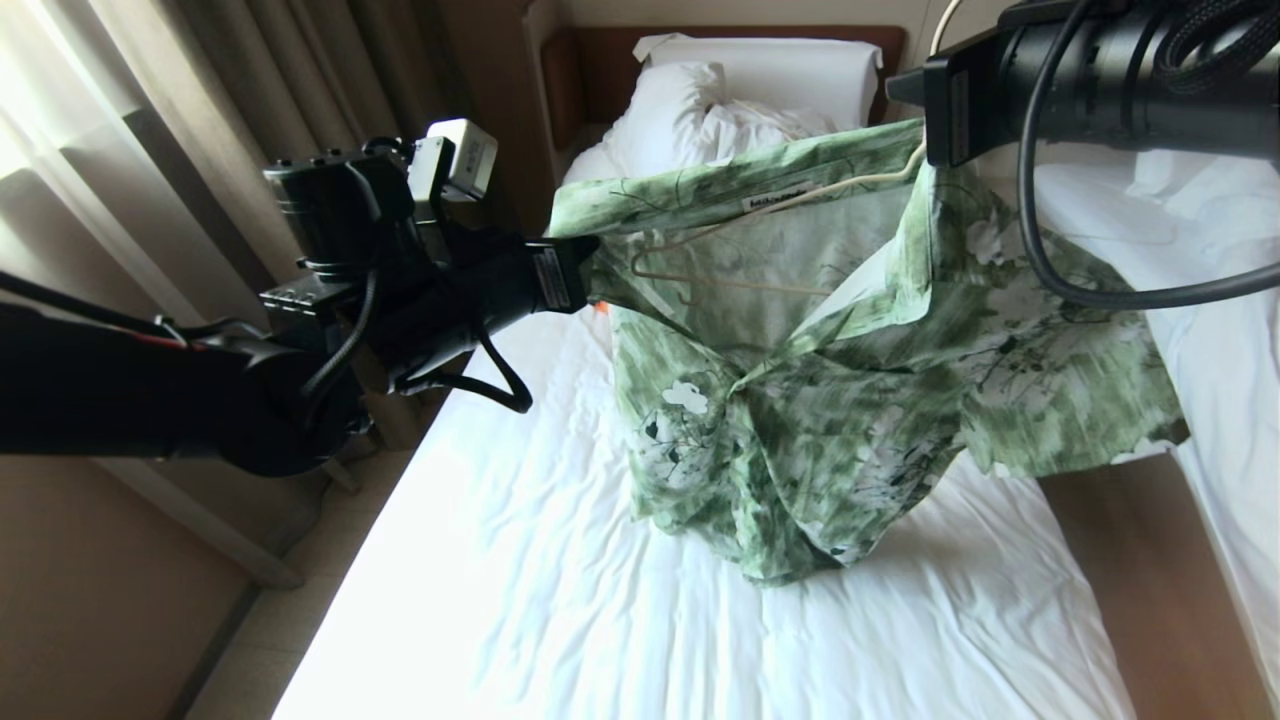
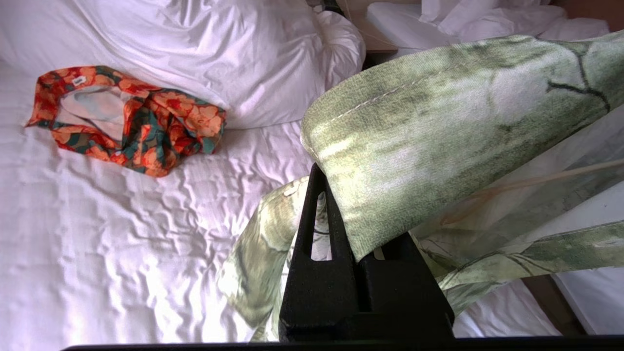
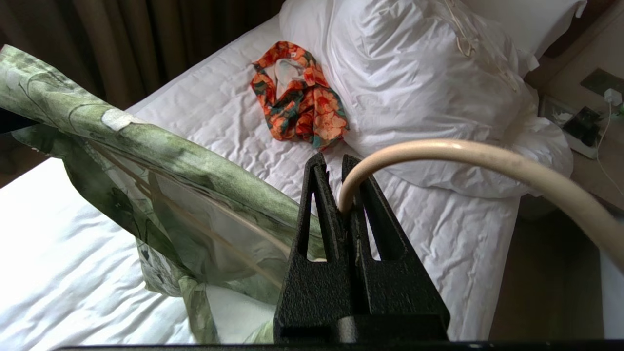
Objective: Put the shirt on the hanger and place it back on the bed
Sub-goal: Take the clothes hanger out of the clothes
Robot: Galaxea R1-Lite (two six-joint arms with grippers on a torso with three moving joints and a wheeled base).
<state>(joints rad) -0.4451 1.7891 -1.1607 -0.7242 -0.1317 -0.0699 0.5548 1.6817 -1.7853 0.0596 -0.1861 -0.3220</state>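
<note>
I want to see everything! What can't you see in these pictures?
- Head view: most of the hanger, veiled by the shirt.
- Left wrist view: one finger of the left tool, covered by shirt cloth.
- Right wrist view: the hanger's hook, cut off by the picture's edge.

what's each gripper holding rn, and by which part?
Left gripper: shut on the shirt, pinching its collar edge. Right gripper: shut on the hanger, at the curved hook.
</note>
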